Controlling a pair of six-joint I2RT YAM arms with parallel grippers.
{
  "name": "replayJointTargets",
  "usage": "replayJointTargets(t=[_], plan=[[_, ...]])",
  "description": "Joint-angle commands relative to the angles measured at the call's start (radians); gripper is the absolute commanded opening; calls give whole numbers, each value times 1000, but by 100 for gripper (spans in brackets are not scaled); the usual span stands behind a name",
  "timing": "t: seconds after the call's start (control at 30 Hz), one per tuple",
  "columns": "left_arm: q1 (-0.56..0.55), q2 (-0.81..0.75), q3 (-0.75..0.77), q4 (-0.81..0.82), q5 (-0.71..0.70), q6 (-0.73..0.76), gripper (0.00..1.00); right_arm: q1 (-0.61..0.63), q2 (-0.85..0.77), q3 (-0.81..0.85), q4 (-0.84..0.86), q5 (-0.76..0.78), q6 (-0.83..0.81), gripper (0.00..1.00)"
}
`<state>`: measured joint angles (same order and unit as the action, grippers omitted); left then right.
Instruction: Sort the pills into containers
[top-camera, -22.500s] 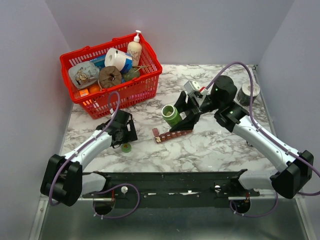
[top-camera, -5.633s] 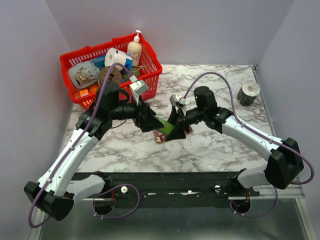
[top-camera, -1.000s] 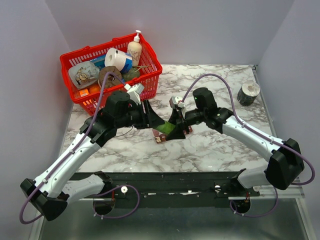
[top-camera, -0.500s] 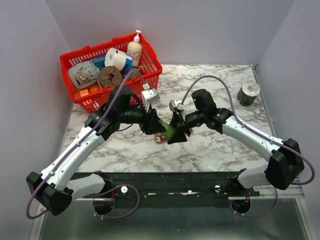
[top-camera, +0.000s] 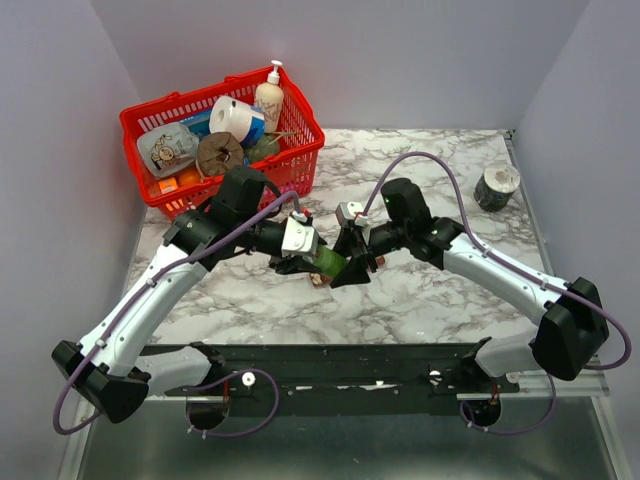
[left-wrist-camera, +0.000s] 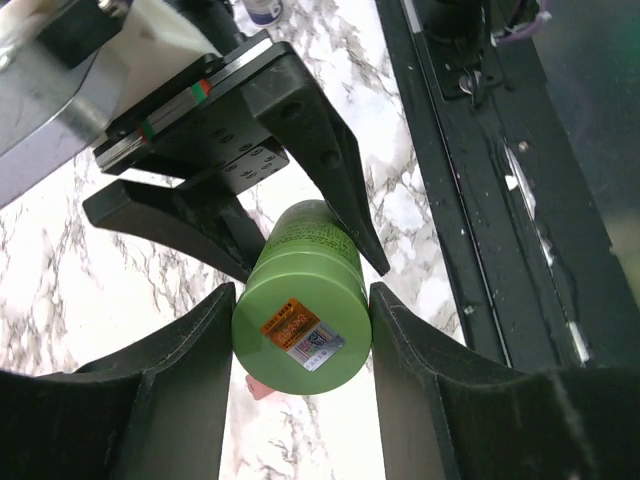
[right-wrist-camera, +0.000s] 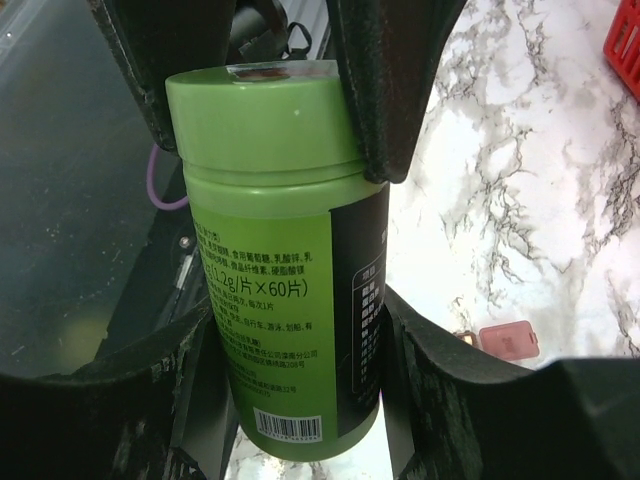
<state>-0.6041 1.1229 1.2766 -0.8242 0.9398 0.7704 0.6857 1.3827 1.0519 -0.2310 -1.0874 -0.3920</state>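
Green pill bottle (top-camera: 329, 263) held aloft betw. both arms, high above the containers (top-camera: 318, 281) on the marble tabletop (top-camera: 440, 305): right end effector (right-wrist-camera: 297, 320) clamped on its body, left end effector (left-wrist-camera: 300, 305) clamped on the cap (right-wrist-camera: 265, 105), prob. to unscrew it.

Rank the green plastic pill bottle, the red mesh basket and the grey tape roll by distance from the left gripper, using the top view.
1. The green plastic pill bottle, clamped in the left gripper.
2. The red mesh basket, behind it at far left.
3. The grey tape roll, by the far right edge.

Over the containers (top-camera: 318, 280), bottle (top-camera: 330, 263) between left claw (left-wrist-camera: 300, 305) and right claw (right-wrist-camera: 290, 330)
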Motion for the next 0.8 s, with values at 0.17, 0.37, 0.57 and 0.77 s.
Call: replayJointTargets(t=[0.17,0.37,0.57,0.77], plan=[[-42,49,67,-248,126,314,69,-21,-8,37,27,-3,59,1],[-43,-20,11,-89,108,170,99,-20,-8,36,27,-3,58,1],[-40,-169,-94,229,-19,-220,99,-25,-11,25,25,37,32,1],[-34,-311,-226,445,-191,-488,99,-25,-10,10,30,15,-8,1]])
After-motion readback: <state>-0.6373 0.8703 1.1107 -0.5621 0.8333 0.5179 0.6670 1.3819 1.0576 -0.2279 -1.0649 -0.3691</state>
